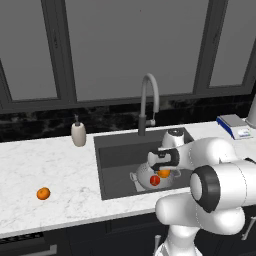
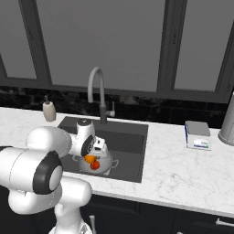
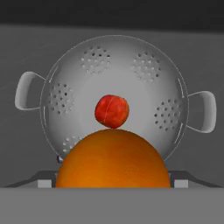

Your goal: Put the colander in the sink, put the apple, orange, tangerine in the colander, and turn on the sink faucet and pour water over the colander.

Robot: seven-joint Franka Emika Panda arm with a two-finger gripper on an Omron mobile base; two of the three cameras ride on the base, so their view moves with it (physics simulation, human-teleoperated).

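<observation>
Bench (image 1: 60, 170), white marble, left of basin: one small deep-orange ball, the tangerine (image 1: 43, 193), lying alone and well apart from the sink; a cream soap bottle (image 1: 78, 134) at the back edge. Sink (image 1: 115, 165), dark recessed basin: the colander (image 3: 116, 94) sits on its floor toward the front, both loop handles showing in the hand view, with the apple (image 3: 112, 111) resting inside at the bottom of the bowl. Sink faucet (image 1: 148, 102), tall gooseneck, rises behind the basin, its spout arching over the rear part; no water running that can be seen. End effector (image 1: 162, 172): poised directly over the colander with the orange (image 3: 113, 159) large and close at the fingers; the jaws stand wide across the fruit, and whether they grip it or have just let go is hard to say, as the fingertips are hidden behind it. Bench, right of basin: a flat scale-like item (image 1: 234, 126). Step in hand, by judgement: delivering the orange into the colander. To do it well, release low and centred over the bowl so the fruit settles beside the apple instead of bouncing off the rim, then lift straight up clear of the handles before swinging left for the tangerine.
</observation>
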